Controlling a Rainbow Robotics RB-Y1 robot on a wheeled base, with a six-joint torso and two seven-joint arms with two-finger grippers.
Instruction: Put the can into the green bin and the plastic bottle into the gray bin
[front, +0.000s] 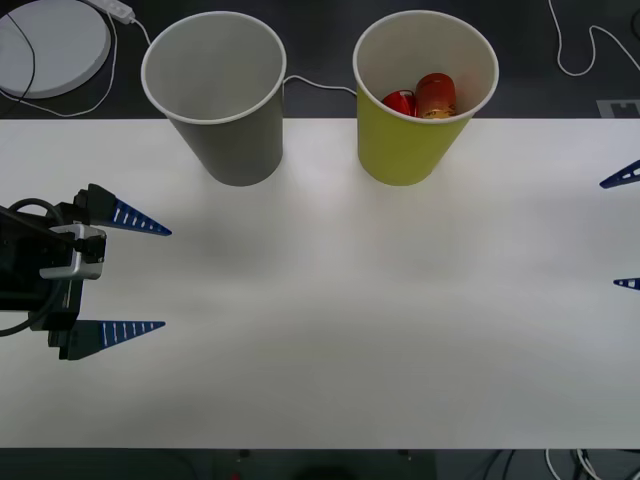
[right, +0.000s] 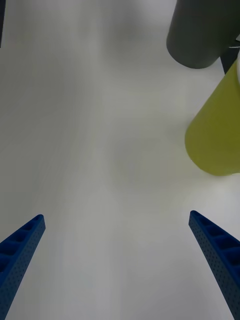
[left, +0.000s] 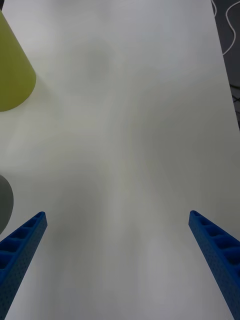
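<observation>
The can (front: 436, 97), red with a gold-orange band, lies inside the green bin (front: 412, 150) at the back right of the table. The gray bin (front: 232, 140) stands to its left, and I see nothing inside it. The plastic bottle is out of view. My left gripper (front: 166, 278) hovers open over the table's left side, with nothing between its fingers. My right gripper (front: 607, 234) is open at the right edge, also holding nothing. The right wrist view shows the open right gripper (right: 116, 215), the green bin (right: 215, 135) and the gray bin (right: 200, 35). In the left wrist view, the left gripper (left: 117, 214) is open, with the green bin (left: 12, 70) and the gray bin (left: 4, 200) off to one side.
A plain red can (front: 398, 102) lies beside the can in the green bin. The white table (front: 350, 350) spreads wide in front of both bins. A round white disc (front: 50, 40) and white cables (front: 320, 84) lie on the dark floor behind the table.
</observation>
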